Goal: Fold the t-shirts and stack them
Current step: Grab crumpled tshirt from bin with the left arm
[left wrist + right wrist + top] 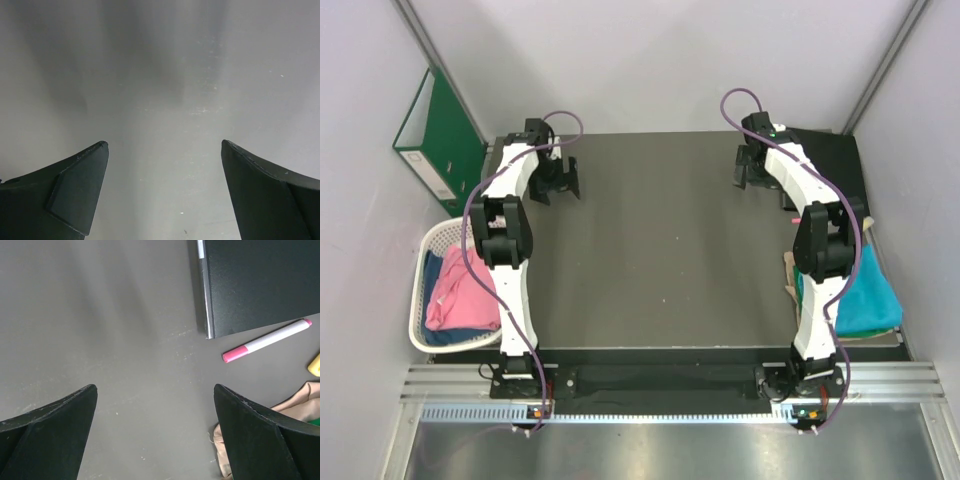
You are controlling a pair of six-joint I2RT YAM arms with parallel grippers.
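A bright pink t-shirt (460,292) lies crumpled in the white lattice basket (421,300) left of the table, on top of a dark blue t-shirt (442,264). A teal t-shirt (866,290) lies folded at the table's right edge, partly behind my right arm. My left gripper (558,190) hangs over the table's far left, open and empty, over bare table in its wrist view (163,143). My right gripper (750,178) hangs over the far right, open and empty, over bare table in its wrist view (154,386).
A green ring binder (440,140) leans on the left wall. A black book (260,285) lies at the back right, with a pink-capped white marker (267,340) beside it. Beige cloth (295,400) lies under the teal shirt, and a yellow object (315,365) lies close by.
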